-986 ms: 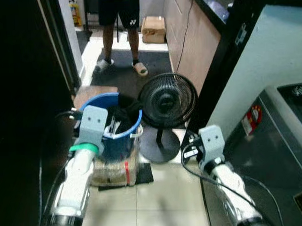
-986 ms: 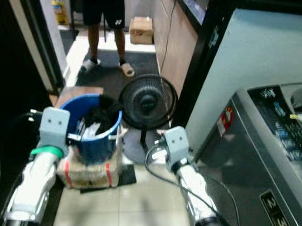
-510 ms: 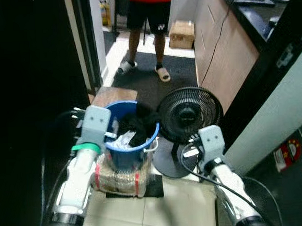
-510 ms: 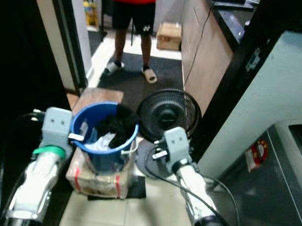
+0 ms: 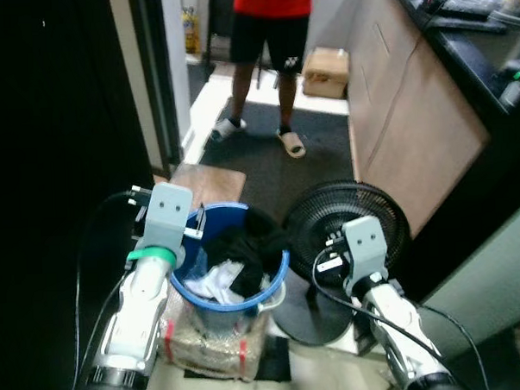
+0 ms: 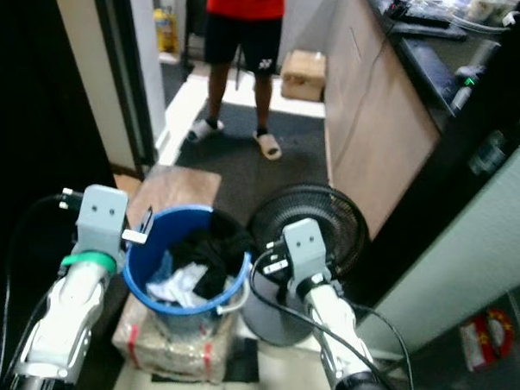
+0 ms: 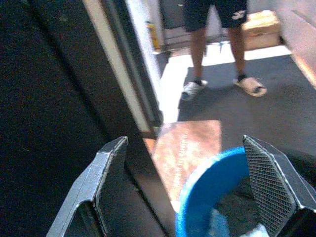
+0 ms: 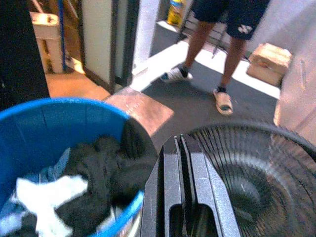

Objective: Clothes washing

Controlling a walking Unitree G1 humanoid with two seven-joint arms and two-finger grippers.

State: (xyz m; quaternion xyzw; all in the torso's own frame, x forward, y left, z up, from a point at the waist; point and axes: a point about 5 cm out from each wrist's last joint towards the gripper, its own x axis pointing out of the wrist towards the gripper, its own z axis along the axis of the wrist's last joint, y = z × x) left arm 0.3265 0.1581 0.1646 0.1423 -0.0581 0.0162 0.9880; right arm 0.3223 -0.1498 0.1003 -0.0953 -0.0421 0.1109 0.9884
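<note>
A blue bucket (image 5: 279, 274) holds a heap of black and white clothes (image 5: 235, 258). It stands on a wrapped bundle (image 5: 206, 335) on the floor just ahead of me. My left gripper (image 7: 185, 143) is open above the bucket's near left rim, with nothing between its fingers (image 7: 111, 173). My right gripper (image 8: 178, 142) is shut and empty. It hovers between the bucket's right rim and the black floor fan (image 5: 356, 227). The bucket rim (image 8: 59, 106) and the clothes (image 8: 98, 173) also appear in the right wrist view.
A person (image 5: 269, 48) in a red top and dark shorts stands in the passage beyond. A cardboard box (image 5: 326, 67) lies behind them. A wooden cabinet (image 5: 412, 119) runs along the right and a dark door (image 5: 60, 169) fills the left. A brown board (image 5: 209, 182) lies behind the bucket.
The whole picture has shifted, so the camera has moved: the washing machine has slid out at the right and more of the passage shows. Both arms have moved with the camera.
</note>
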